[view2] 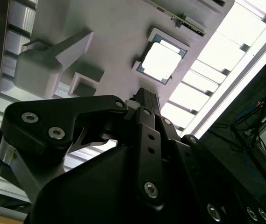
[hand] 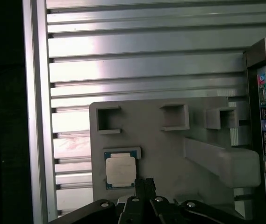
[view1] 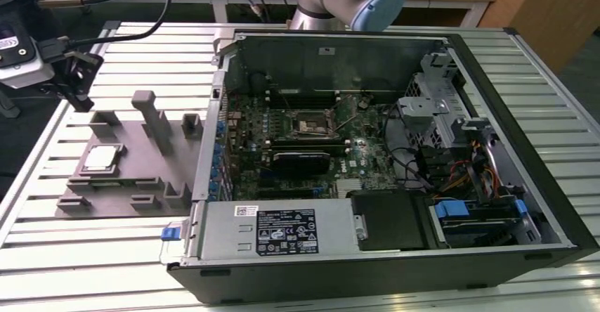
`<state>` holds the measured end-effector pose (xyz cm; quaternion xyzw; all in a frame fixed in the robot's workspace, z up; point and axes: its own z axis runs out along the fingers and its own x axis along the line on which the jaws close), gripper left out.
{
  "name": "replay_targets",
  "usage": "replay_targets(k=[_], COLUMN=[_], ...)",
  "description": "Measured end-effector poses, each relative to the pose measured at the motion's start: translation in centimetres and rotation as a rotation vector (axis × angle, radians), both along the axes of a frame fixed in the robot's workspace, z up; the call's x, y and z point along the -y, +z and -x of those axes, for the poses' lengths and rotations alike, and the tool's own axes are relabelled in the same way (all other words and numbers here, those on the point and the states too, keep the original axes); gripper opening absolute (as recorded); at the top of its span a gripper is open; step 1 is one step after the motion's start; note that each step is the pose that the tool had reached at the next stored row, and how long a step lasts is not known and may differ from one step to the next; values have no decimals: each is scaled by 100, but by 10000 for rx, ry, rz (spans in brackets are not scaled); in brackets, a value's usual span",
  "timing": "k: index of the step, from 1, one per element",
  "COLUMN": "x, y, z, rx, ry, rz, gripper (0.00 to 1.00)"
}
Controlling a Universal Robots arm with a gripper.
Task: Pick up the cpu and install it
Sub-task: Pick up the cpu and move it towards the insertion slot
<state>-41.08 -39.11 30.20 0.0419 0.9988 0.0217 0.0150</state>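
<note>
Closest to the lens in the second wrist view is the gripper (view2: 142, 95), its 2 black fingers drawn together at the tips with nothing between them; it looks closed and empty. It hangs above the grey fixture tray (hand: 170, 154), apart from it. Just beyond the fingertips lies the cpu (hand: 120, 170), flat in a shallow square pocket of that tray with its pale metal lid up.

By my judgement the chip is light, stiff and thin, with a smooth lid that could slip under a loose pinch and an underside too delicate to press. The 2 opposite edges of its darker rim look like the safest hold, kept level.

In the exterior view the tray sits on a slatted aluminium table (view1: 94, 256), beside the open computer case (view1: 525, 185), whose motherboard socket (view1: 310, 124) lies well apart from the chip.
</note>
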Motion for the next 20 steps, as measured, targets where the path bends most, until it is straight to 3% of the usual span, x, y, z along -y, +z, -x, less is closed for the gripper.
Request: replay_targets(k=[20], x=[0], y=[-86], z=[57], rx=[0], ry=[0], rz=[13], gripper=[11])
